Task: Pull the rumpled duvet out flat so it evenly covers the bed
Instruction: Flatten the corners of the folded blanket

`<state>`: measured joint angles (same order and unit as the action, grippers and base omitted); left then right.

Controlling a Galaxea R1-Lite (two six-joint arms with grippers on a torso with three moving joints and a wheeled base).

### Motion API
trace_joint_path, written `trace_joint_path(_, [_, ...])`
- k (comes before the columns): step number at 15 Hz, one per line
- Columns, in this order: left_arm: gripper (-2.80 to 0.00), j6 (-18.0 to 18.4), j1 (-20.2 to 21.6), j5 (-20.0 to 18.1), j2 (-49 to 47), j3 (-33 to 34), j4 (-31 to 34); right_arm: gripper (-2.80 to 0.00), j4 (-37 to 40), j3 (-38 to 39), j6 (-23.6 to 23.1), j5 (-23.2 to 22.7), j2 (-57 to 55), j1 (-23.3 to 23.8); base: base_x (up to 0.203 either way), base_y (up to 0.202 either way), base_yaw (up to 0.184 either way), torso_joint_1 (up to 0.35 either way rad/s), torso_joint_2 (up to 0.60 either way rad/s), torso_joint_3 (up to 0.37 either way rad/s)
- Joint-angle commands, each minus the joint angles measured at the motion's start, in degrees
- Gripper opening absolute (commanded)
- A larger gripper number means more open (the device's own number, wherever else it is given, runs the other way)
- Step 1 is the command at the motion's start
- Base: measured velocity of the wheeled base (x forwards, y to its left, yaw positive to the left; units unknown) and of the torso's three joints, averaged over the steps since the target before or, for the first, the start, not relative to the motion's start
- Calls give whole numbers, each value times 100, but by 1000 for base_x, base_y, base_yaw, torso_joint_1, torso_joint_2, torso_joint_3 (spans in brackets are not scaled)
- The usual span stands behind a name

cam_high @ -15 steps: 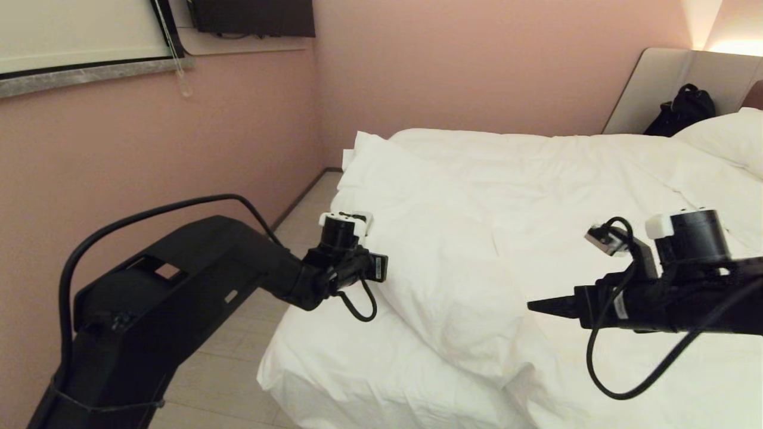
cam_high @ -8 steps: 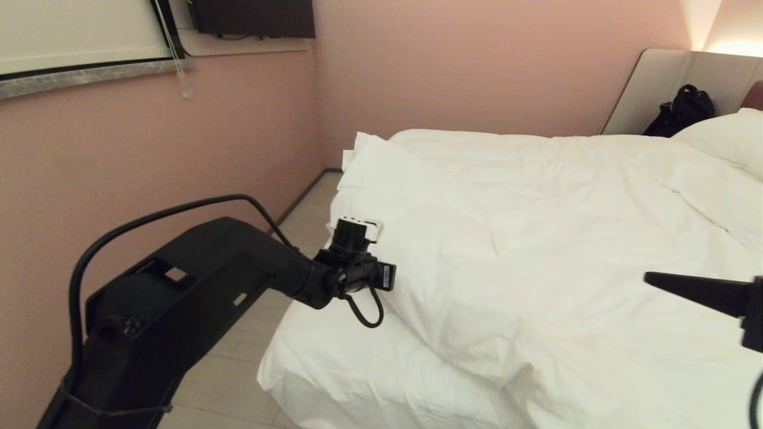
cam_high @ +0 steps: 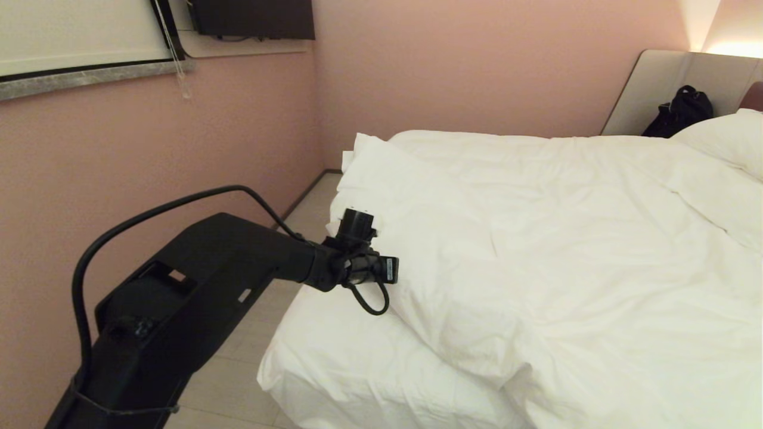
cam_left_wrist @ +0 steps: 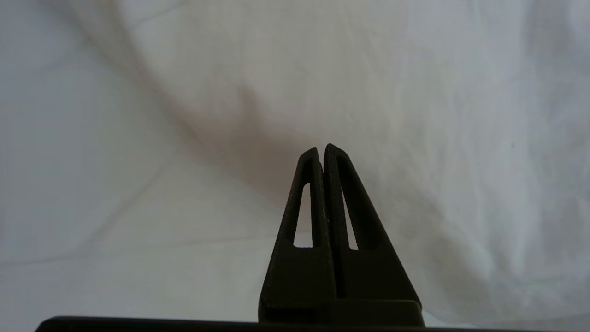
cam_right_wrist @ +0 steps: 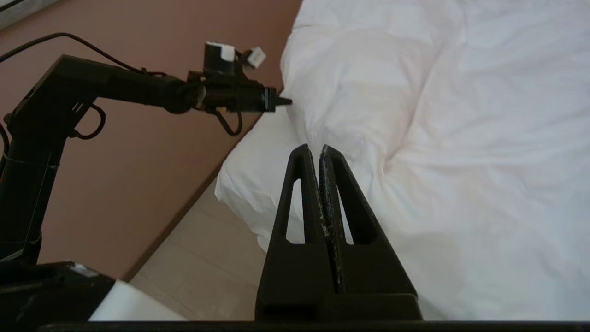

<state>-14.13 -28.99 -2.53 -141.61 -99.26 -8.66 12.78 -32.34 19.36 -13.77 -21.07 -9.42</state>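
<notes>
Head view. Left arm reaches in from the lower left toward the near-left part of the bed. Left gripper is at the folded edge of the duvet; its tip is hidden against the white fabric, so contact cannot be told here. The duvet lies across the mattress, long axis running from the foot end at lower left toward the pillow and headboard at upper right. Its near-left corner is turned back in a thick fold, leaving bare sheet at the foot corner. A black bag leans against the headboard. Right arm is outside this view.

Left wrist view. Left gripper jaws are pressed together with no gap and nothing between them. The tips sit just in front of a shadowed crease of the duvet; whether they touch it cannot be told.

Right wrist view. Right gripper jaws are closed tip to tip and empty, held above the bed near its foot corner, clear of the fabric. The duvet fills the centre and right of the frame beyond them. The left gripper shows at the duvet's folded edge, pointing slantwise down at it.
</notes>
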Motion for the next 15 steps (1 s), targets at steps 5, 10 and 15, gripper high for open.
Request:
trace_joint_path(5, [-280,50,-205,-23,-643,-1296,975,-280,1268,338,770,299,481,-7,0,0,0,0,0,0])
trace_joint_path(10, [-280,540,-433,-143,-1007,-1298,674,-280,1153,692,774,313,481,-7,0,0,0,0,0,0])
trace_joint_path(15, [-280,708,-441,-133,-979,-1298,417,-280,849,872,806,261,481,-7,0,0,0,0,0,0])
